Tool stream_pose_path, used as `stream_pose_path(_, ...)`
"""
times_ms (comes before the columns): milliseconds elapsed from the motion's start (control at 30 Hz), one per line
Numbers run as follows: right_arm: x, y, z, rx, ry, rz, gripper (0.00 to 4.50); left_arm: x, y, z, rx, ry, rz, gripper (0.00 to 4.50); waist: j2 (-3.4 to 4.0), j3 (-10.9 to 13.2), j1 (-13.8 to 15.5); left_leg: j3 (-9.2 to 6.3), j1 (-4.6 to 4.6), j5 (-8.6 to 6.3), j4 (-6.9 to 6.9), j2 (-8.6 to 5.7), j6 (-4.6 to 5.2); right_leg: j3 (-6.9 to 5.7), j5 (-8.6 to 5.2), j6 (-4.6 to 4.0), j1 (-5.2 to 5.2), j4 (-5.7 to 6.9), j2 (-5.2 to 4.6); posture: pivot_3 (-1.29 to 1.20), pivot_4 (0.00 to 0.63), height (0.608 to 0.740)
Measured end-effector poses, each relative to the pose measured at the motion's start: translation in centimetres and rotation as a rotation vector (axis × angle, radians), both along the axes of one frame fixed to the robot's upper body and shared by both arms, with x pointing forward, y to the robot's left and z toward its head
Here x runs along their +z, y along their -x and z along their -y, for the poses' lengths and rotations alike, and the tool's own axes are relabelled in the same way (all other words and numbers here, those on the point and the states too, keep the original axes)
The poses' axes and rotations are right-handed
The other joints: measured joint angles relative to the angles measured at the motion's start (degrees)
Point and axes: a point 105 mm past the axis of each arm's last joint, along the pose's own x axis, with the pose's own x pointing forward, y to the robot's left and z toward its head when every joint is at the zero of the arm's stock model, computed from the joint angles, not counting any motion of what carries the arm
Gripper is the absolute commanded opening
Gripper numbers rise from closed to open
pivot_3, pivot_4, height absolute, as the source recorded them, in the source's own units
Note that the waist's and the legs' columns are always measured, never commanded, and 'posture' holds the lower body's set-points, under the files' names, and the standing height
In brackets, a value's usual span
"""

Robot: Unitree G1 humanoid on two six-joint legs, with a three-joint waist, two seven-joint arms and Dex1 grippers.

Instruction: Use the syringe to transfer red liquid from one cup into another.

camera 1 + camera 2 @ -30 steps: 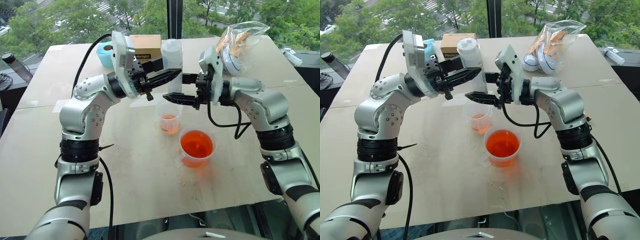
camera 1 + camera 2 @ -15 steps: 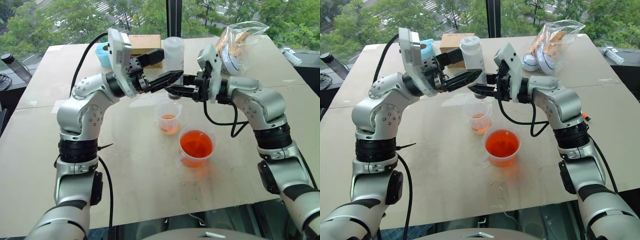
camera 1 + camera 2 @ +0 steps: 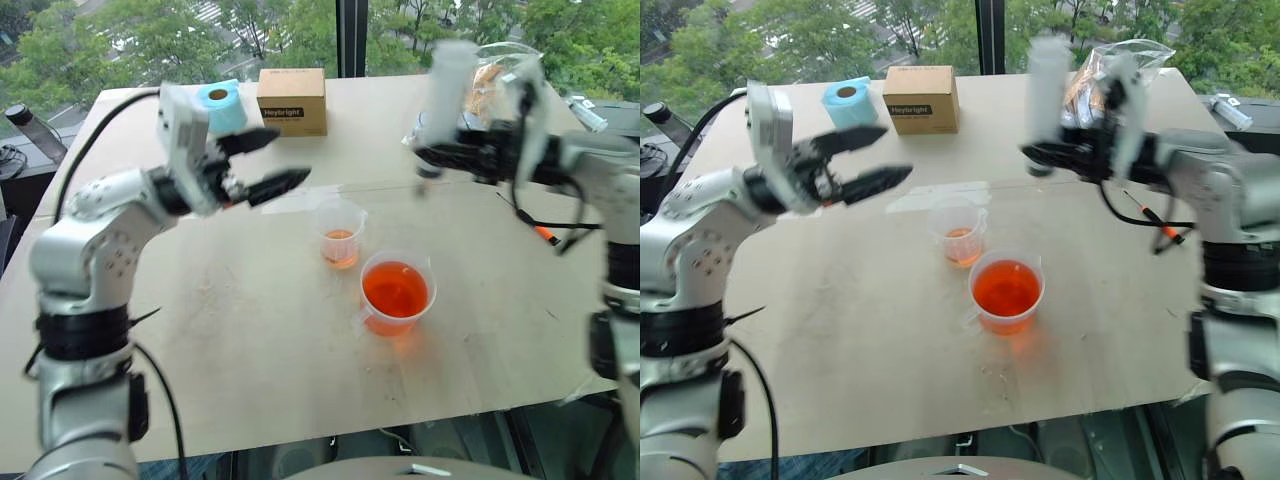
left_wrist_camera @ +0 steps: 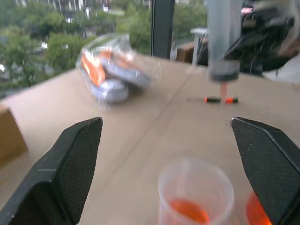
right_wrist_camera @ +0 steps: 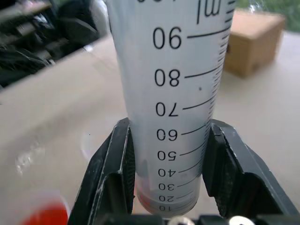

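Presently the right gripper is clamping the syringe upright above the table, right of the smaller cup and the wider cup of red liquid, while the left gripper is standing agape, empty

My right gripper clamps the syringe upright, high over the table's far right. My left gripper hangs open at far left. Between them stand the smaller cup and, nearer, the wider cup of red liquid.
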Motion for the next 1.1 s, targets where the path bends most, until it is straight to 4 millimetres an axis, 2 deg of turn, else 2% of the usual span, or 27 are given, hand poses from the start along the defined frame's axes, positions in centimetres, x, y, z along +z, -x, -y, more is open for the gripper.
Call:
stream_pose_path(33, -0.5, 0.4, 0.7, -0.008, 0.034, -0.025, 1.47, -0.3, 0.2, -0.4, 0.015, -0.016, -0.008, 4.46, 0.01, 0.0, 0.0, 0.01, 0.00, 0.00, -0.07, 0.00, 0.00, 0.02, 0.00, 0.00, -0.01, -0.01, -0.01, 0.00, 0.150, 0.740)
stream_pose_path(67, -2.5, 2.1, 2.8, -0.027, 0.175, -0.121, 1.47, -1.5, 1.2, -1.7, 0.057, -0.063, -0.040, 4.46, 0.05, 0.0, -0.1, 0.04, 0.02, 0.00, -0.21, 0.02, 0.00, 0.08, 0.00, -0.01, -0.05, -0.04, -0.05, 0.00, 0.150, 0.740)
stream_pose_path(100, -3.0, 2.4, 3.3, -0.033, 0.196, -0.149, 1.47, -1.9, 1.4, -2.0, 0.067, -0.072, -0.054, 4.46, 0.04, 0.0, -0.1, 0.03, 0.07, 0.00, -0.24, 0.03, 0.00, 0.07, -0.01, -0.01, -0.03, -0.04, -0.05, 0.00, 0.150, 0.740)
stream_pose_path(200, -6.1, 4.4, 5.8, -0.058, 0.414, -0.265, 1.47, -4.0, 2.8, -3.1, 0.101, -0.158, -0.101, 4.46, 0.07, 0.0, -0.5, 0.12, 0.17, 0.00, -0.25, 0.07, 0.00, 0.18, -0.02, -0.03, -0.06, -0.14, -0.04, 0.00, 0.150, 0.740)
stream_pose_path(233, -8.0, 5.1, 7.2, -0.075, 0.506, -0.334, 1.47, -5.5, 3.6, -3.4, 0.110, -0.204, -0.134, 4.46, 0.08, 0.0, -0.5, 0.14, 0.22, -0.01, -0.26, 0.08, 0.01, 0.21, -0.02, -0.03, -0.03, -0.13, -0.05, 0.00, 0.150, 0.740)
stream_pose_path(300, -9.7, 5.4, 8.0, -0.092, 0.552, -0.393, 1.47, -7.1, 4.1, -4.0, 0.128, -0.234, -0.175, 4.46, 0.08, 0.0, -0.5, 0.15, 0.25, -0.03, -0.24, 0.08, 0.06, 0.23, 0.00, -0.05, -0.04, -0.04, -0.06, 0.00, 0.150, 0.740)
stream_pose_path(433, -11.5, 4.0, 8.0, -0.130, 0.568, -0.400, 3.37, -8.0, 4.7, -3.6, 0.131, -0.259, -0.153, 4.50, 0.08, 0.0, -0.1, 0.12, 0.32, 0.00, -0.19, 0.08, -0.01, 0.22, 0.02, -0.09, 0.01, 0.02, -0.11, 0.00, 0.150, 0.740)
stream_pose_path(467, -11.7, 3.6, 7.8, -0.133, 0.563, -0.385, 3.99, -8.0, 4.7, -3.6, 0.137, -0.262, -0.145, 4.50, 0.07, 0.0, 0.0, 0.08, 0.27, 0.01, -0.19, 0.08, -0.02, 0.17, 0.01, -0.09, 0.00, -0.01, -0.11, 0.00, 0.150, 0.740)
stream_pose_path(500, -11.8, 3.5, 7.7, -0.134, 0.563, -0.381, 4.38, -8.1, 4.7, -3.6, 0.137, -0.262, -0.145, 4.50, 0.07, 0.0, 0.1, 0.08, 0.23, 0.01, -0.18, 0.08, -0.04, 0.17, 0.01, -0.08, -0.01, -0.04, -0.12, 0.00, 0.150, 0.740)
stream_pose_path(533, -12.0, 3.1, 7.5, -0.137, 0.559, -0.361, 4.47, -8.3, 4.8, -3.5, 0.141, -0.261, -0.147, 4.50, 0.08, 0.0, 0.1, 0.08, 0.15, 0.03, -0.19, 0.08, -0.07, 0.17, 0.02, -0.08, -0.06, -0.10, -0.12, 0.00, 0.150, 0.740)
stream_pose_path(600, -12.3, 2.4, 7.1, -0.147, 0.537, -0.318, 4.47, -8.9, 4.9, -3.2, 0.157, -0.241, -0.154, 4.50, 0.08, 0.0, 0.1, 0.11, 0.07, 0.04, -0.19, 0.08, -0.08, 0.18, 0.02, -0.07, -0.08, -0.20, -0.12, 0.00, 0.150, 0.740)
stream_pose_path(733, -11.7, 2.3, 8.3, -0.167, 0.457, -0.240, 4.47, -10.1, 5.0, -3.7, 0.243, -0.260, -0.165, 4.50, 0.07, 0.0, 0.7, 0.10, 0.01, 0.03, -0.26, 0.07, -0.07, 0.13, 0.02, -0.06, -0.09, -0.29, -0.12, 0.00, 0.150, 0.740)
stream_pose_path(933, -11.5, 5.4, 10.4, -0.138, 0.142, -0.103, 4.47, -13.1, 7.5, -3.0, 0.301, -0.241, -0.241, 4.50, 0.09, -0.1, 1.4, 0.09, 0.22, 0.02, -0.18, 0.08, -0.05, 0.13, 0.02, -0.05, 0.14, -0.16, -0.10, 0.00, 0.150, 0.740)
stream_pose_path(1000, -11.6, 6.5, 11.6, -0.154, 0.111, -0.067, 4.47, -13.9, 8.6, -2.7, 0.302, -0.217, -0.264, 4.50, 0.12, -0.1, 1.3, 0.08, 0.38, -0.01, -0.16, 0.08, 0.01, 0.13, 0.02, -0.06, 0.32, -0.13, -0.11, 0.00, 0.150, 0.740)
stream_pose_path(1100, -12.7, 8.1, 13.2, -0.181, 0.102, -0.026, 4.47, -15.2, 10.0, -2.5, 0.319, -0.191, -0.300, 4.50, 0.13, -0.1, 1.3, 0.09, 1.11, -0.14, -0.29, 0.08, 0.21, 0.15, -0.01, -0.10, 0.96, -0.22, -0.11, 0.00, 0.150, 0.740)
